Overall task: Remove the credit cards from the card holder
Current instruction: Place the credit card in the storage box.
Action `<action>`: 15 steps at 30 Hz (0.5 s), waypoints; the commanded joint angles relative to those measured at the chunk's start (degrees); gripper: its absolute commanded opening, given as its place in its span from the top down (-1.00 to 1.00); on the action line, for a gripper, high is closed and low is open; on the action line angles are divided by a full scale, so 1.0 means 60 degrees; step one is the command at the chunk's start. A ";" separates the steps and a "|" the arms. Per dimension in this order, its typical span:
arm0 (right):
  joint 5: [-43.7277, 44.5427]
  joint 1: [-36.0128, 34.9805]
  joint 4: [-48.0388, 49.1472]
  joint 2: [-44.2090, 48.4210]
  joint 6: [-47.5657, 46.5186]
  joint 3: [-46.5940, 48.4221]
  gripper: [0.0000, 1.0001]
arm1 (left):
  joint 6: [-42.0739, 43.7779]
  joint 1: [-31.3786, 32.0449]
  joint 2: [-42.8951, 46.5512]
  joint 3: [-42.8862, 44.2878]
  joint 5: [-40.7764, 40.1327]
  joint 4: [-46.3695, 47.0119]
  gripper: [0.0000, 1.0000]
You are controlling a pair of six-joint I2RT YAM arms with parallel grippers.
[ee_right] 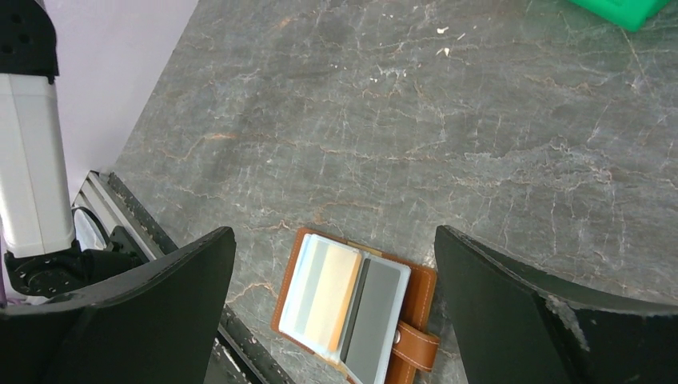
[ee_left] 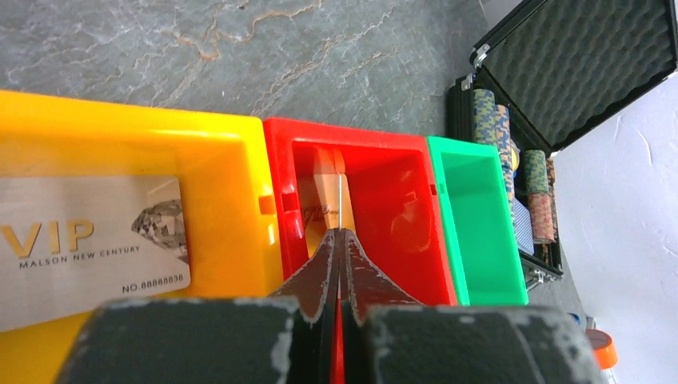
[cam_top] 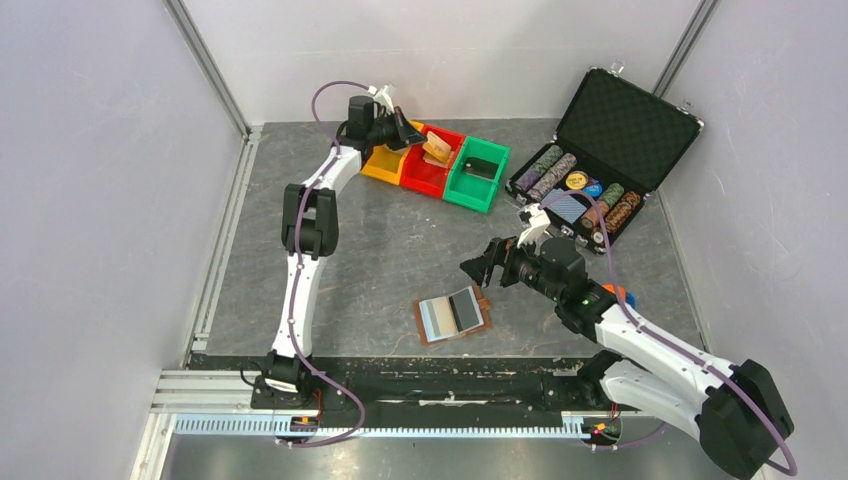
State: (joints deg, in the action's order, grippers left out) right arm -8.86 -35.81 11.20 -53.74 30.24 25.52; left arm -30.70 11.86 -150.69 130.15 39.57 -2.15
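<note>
The card holder (ee_right: 356, 308) is recorded as brown leather with pale blue-grey pockets. The table (ee_right: 400, 120) is noted as grey, veined like marble. The yellow bin (ee_left: 216, 144), red bin (ee_left: 400, 152) and green bin (ee_left: 480, 240) are plain. Gold lettering and a diamond motif are found on the silver credit card (ee_left: 88, 240). A tan credit card (ee_left: 322, 196) and a black chip case (cam_top: 625, 125) are logged.

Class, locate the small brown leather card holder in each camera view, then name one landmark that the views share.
Top external: the small brown leather card holder lies open on the table, low and centre.
Left wrist: not in view.
Right wrist: card holder at bottom centre.
Shared landmark: the green plastic bin, seen in all three views.
</note>
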 commanded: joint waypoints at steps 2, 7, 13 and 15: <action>0.0290 0.0022 0.0145 -0.0067 -0.0209 0.0546 -0.96 | -0.0406 0.0174 -0.0368 0.0428 -0.0058 0.1106 0.91; 0.0366 0.0022 0.0146 -0.0083 -0.0235 0.0637 -0.96 | -0.0541 0.0236 -0.0527 0.0428 -0.0232 0.1390 0.79; 0.0426 0.0029 0.0151 -0.0052 -0.0253 0.0785 -0.96 | -0.0804 0.0261 -0.0612 0.0395 -0.0269 0.1669 0.67; 0.0439 0.0029 0.0154 -0.0031 -0.0239 0.0815 -0.96 | -0.0792 0.0279 -0.0619 0.0399 -0.0281 0.1706 0.63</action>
State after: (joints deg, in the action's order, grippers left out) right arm -7.42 -35.81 11.03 -54.22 29.85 27.44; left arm -33.52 13.17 -152.88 130.67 39.05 5.89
